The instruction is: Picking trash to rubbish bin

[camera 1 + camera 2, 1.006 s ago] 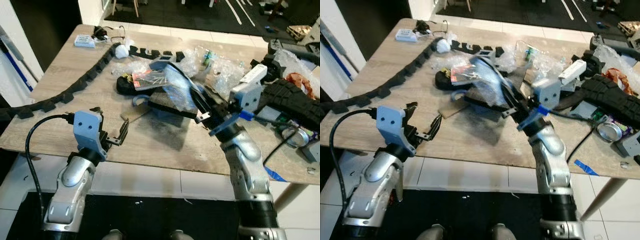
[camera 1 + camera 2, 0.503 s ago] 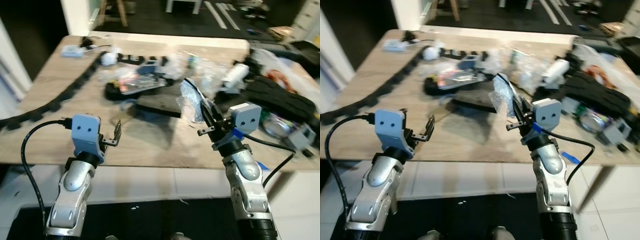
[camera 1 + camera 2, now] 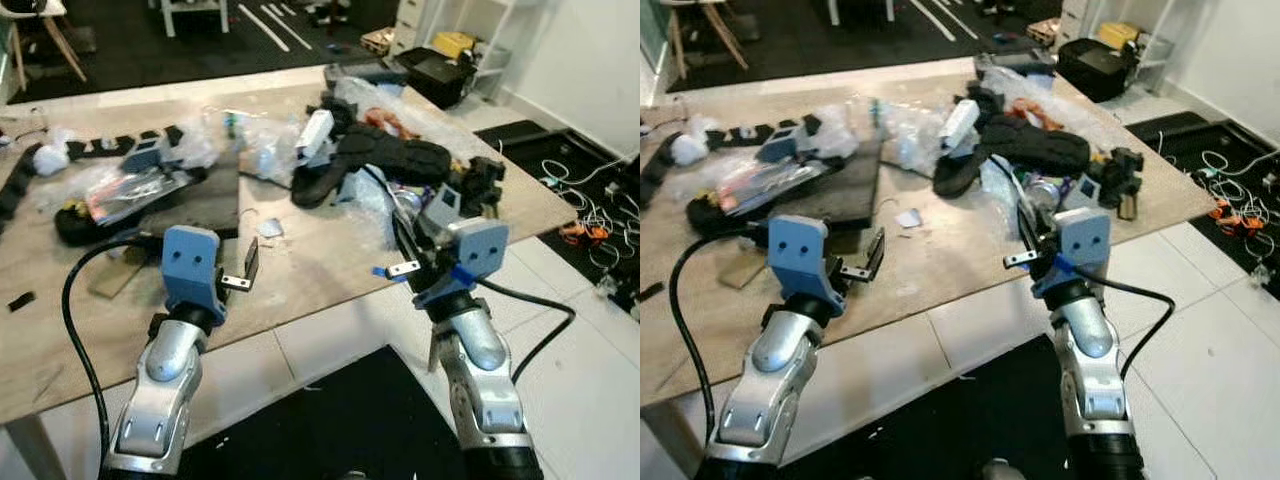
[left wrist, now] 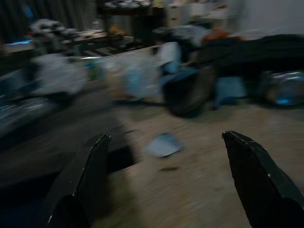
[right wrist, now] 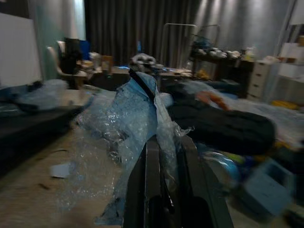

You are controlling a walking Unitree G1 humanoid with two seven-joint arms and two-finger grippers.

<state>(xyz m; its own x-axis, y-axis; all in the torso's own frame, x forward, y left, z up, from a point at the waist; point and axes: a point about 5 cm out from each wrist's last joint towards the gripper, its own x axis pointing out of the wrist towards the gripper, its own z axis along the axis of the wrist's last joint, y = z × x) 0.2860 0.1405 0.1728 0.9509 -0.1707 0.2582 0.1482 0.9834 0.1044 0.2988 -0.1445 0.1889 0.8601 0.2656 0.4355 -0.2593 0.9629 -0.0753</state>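
Right wrist view: the right hand (image 5: 166, 156) pinches a crinkled sheet of clear bubble wrap (image 5: 128, 118) above the wooden counter's (image 3: 320, 260) front edge; the left hand (image 4: 166, 190) hangs spread apart there.

Left tool (image 3: 247, 276) spread, right tool (image 5: 165, 164) seemingly pinched.

Both arms are silver metal, rounded and jointed, turning black at the lowest segment. Each wrist carries a boxy blue-grey housing with two small dark screw holes on its face. The left gripper (image 3: 243, 279) and right gripper (image 3: 404, 262) have long black fingers. A black cable loops from each housing, and the right wrist has a bright blue band.
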